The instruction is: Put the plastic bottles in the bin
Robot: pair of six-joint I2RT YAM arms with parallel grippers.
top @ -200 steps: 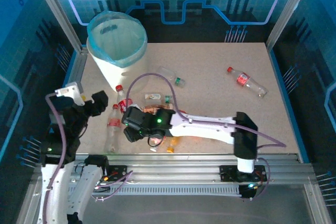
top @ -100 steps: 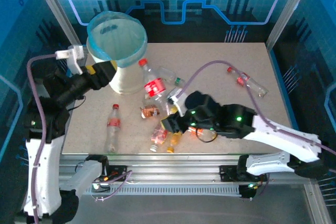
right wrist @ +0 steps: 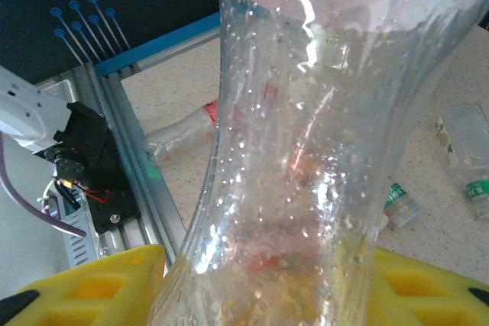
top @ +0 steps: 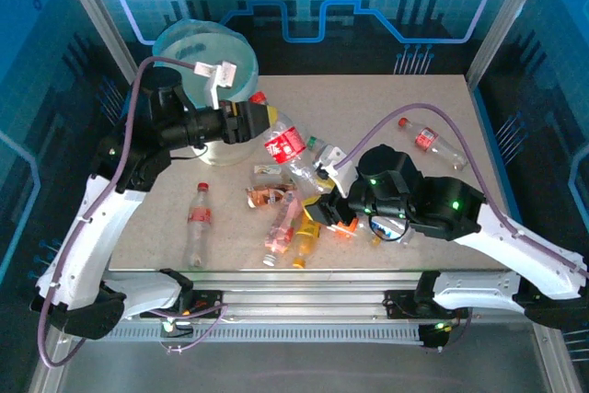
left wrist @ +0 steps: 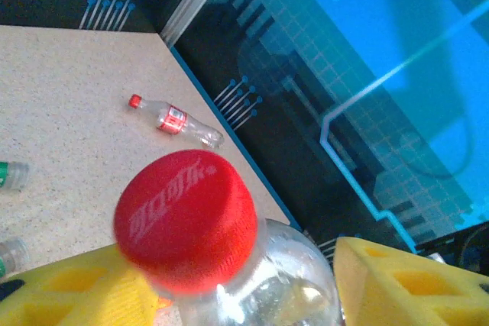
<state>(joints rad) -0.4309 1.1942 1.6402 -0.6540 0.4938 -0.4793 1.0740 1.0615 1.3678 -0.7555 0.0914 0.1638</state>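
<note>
A clear plastic bottle point(top: 287, 146) with a red cap and red label hangs tilted over the table, to the right of the bin point(top: 217, 152). My left gripper point(top: 250, 120) is closing round its neck just under the cap point(left wrist: 186, 219), with a yellow pad point(left wrist: 397, 280) against its shoulder. My right gripper point(top: 324, 207) is shut on the bottle's lower body point(right wrist: 306, 150). The white bin with its light-blue bag point(top: 195, 51) stands at the back left, behind the left wrist. Several more bottles lie below in a pile point(top: 285, 227).
One bottle point(top: 196, 225) lies alone at the front left, and another point(top: 433, 143) point(left wrist: 174, 120) lies far right. A green-capped bottle point(top: 313, 144) lies behind the held one. The metal frame rail point(top: 304, 281) runs along the near edge, with blue panels around.
The right gripper has lifted the clear bottle off the pile and carried it right. The left arm has risen from the front left, swung past the bin and narrowed its jaws on the bottle's neck.
</note>
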